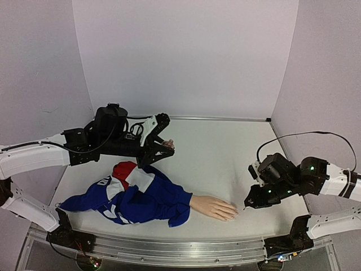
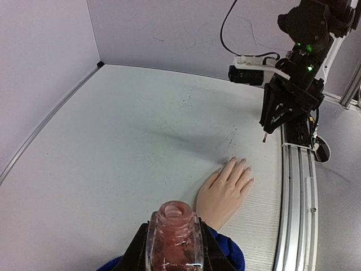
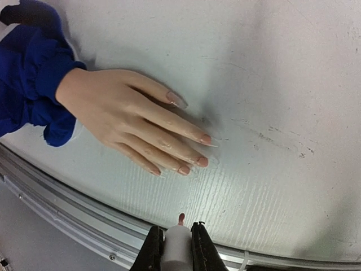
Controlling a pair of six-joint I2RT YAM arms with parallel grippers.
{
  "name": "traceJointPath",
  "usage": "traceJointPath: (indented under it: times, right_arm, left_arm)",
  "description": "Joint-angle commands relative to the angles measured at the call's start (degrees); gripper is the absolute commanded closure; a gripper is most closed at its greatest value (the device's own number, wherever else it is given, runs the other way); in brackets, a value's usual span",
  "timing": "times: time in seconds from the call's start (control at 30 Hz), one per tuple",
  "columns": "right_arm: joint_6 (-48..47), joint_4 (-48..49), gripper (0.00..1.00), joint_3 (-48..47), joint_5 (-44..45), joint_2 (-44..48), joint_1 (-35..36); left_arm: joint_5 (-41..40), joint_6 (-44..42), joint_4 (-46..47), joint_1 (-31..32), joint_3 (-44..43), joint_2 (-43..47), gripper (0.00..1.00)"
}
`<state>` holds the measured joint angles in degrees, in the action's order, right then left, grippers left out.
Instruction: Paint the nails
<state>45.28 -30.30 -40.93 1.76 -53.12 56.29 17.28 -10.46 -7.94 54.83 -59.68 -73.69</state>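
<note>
A: Item one: brush (image 3: 180, 219), held by its cap in the closed right end effector (image 3: 177, 248). Target?
B: The nails (image 3: 202, 161), on the mannequin hand (image 3: 121, 113) lying flat on the worktop (image 3: 282, 84). They sit just ahead of the bristles, not touching. The hand's long axis is aimed at the right arm, the nearer one.
A: Appearance?
B: Small, pinkish, glossy. The left end effector (image 2: 175, 257) clamps the bottle (image 2: 174, 226).

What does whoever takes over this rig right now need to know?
Left gripper: shut on the open polish bottle, held above the table.
Right gripper: shut on the brush, tip just off the fingertips, touching nothing.
Mannequin hand: palm down, blue sleeve at its wrist.
Done: bottle open, brush out. Some nails look pinker than others; paint cannot be confirmed.
Left: bring the brush onto each nail.
</note>
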Motion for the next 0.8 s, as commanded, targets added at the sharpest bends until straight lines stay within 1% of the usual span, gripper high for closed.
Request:
traceJointPath:
  times: [0.0,0.13,0.3,0.53,0.77]
  right_arm:
    - [2.4,3.2,1.0,3.7,6.1,-0.1,0.3]
    - [2.0,4.9,1.0,5.3,6.8,-2.6,0.3]
    - [2.3,9.6,1.0,8.4,6.7,-2.8,0.2]
    - [3.3,13.6,1.0,11.7,7.3,-3.4,0.2]
    - [3.3,16.0,1.0,12.5,8.0,-4.1,0.2]
  left_arm:
    - [-0.6,1.0,1.2,0.3,-4.5,2.9,1.0]
    - [-0.1,0.5,0.7,0.3,-4.7,3.6,1.0]
    - [0.1,0.7,0.6,0.3,-5.0,2.9,1.0]
    - [0.9,-0.2,0.6,0.3,-5.6,2.1,1.0]
    - [1.1,-0.5,0.6,0.3,-5.5,1.5,1.0]
